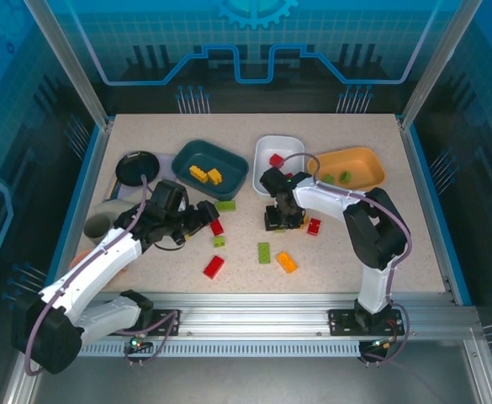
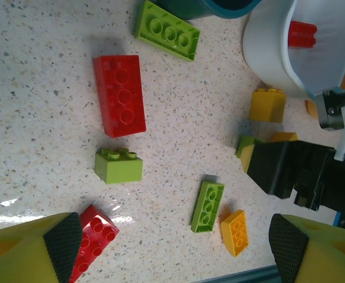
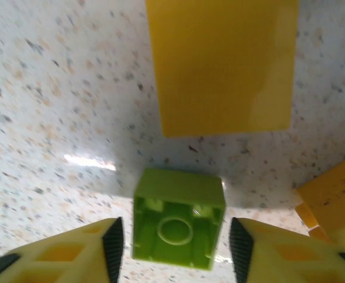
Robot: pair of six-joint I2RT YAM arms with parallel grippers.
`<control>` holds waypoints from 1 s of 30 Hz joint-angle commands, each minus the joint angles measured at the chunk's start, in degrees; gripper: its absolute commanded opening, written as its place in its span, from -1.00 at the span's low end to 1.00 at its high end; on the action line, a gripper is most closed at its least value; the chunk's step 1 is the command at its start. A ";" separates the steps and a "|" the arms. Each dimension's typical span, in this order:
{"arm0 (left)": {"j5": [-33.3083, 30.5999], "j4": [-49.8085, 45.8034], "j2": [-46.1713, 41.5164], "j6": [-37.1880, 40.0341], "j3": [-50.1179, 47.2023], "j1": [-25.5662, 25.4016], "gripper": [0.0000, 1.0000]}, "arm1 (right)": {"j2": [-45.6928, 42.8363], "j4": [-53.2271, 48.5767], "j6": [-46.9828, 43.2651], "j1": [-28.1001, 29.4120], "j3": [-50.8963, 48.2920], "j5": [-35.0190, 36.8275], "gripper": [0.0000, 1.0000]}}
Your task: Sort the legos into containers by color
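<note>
On the bench (image 1: pixel 355 244) just near of the white tray (image 1: pixel 284 145), the right gripper (image 3: pixel 173 244) straddles an upturned green brick (image 3: pixel 179 203), fingers parted; the left gripper (image 2: pixel 175 250) gapes wide, empty.

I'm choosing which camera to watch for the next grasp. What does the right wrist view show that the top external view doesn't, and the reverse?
From the right wrist: a small green plastic brick lies with its hollow underside facing the camera, between the fingers of the open right gripper, with a yellow brick just beyond. From the top external: the dark teal plastic tray holds yellow bricks, the white tray a red brick, the orange tray green bricks. Shared: the right gripper low over the speckled tabletop.
</note>
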 commanded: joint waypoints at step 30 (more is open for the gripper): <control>2.81 7.28 22.61 1.93 24.71 -5.52 0.70 | 13.29 -7.08 -1.89 -34.47 30.63 0.50 -0.45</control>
